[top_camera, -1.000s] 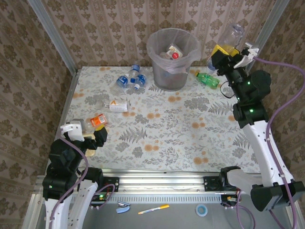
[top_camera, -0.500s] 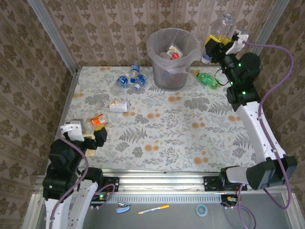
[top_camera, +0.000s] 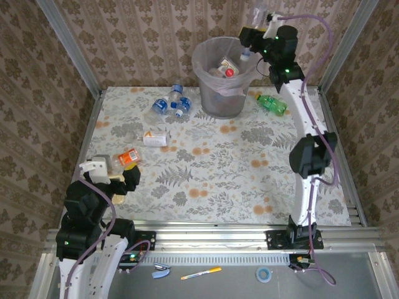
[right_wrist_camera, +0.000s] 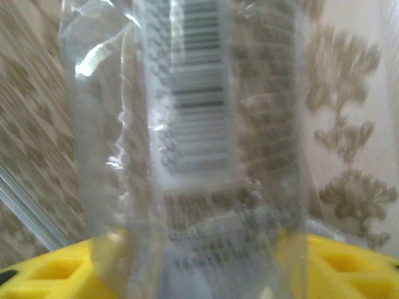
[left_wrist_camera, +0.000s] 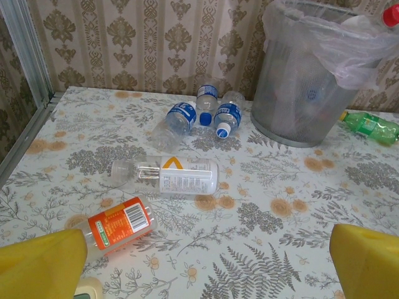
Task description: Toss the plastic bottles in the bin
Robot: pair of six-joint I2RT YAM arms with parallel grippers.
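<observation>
My right gripper [top_camera: 252, 36] is high over the right rim of the bin [top_camera: 218, 99], opening on a clear bottle [top_camera: 258, 14] that fills the right wrist view [right_wrist_camera: 187, 143] between yellow pads [right_wrist_camera: 50, 274]. Inside the bin lie bottles, one with a red cap [top_camera: 229, 73]. My left gripper [top_camera: 123, 179] stands open near the table's left front, just short of an orange-labelled bottle [left_wrist_camera: 115, 224]. A white-labelled bottle [left_wrist_camera: 177, 175], three blue-labelled bottles [left_wrist_camera: 182, 117] and a green bottle [left_wrist_camera: 371, 126] lie on the table.
The bin [left_wrist_camera: 293, 93] stands at the back middle against the patterned wall. A beige block [top_camera: 117, 198] lies under my left gripper. Metal rails edge the table on both sides. The flowered table [top_camera: 249, 180] is bare in its middle and right front.
My right arm has swung left and slightly down with the clear bottle, from beside the right wall to above the bin's rim. The left arm has stayed still.
</observation>
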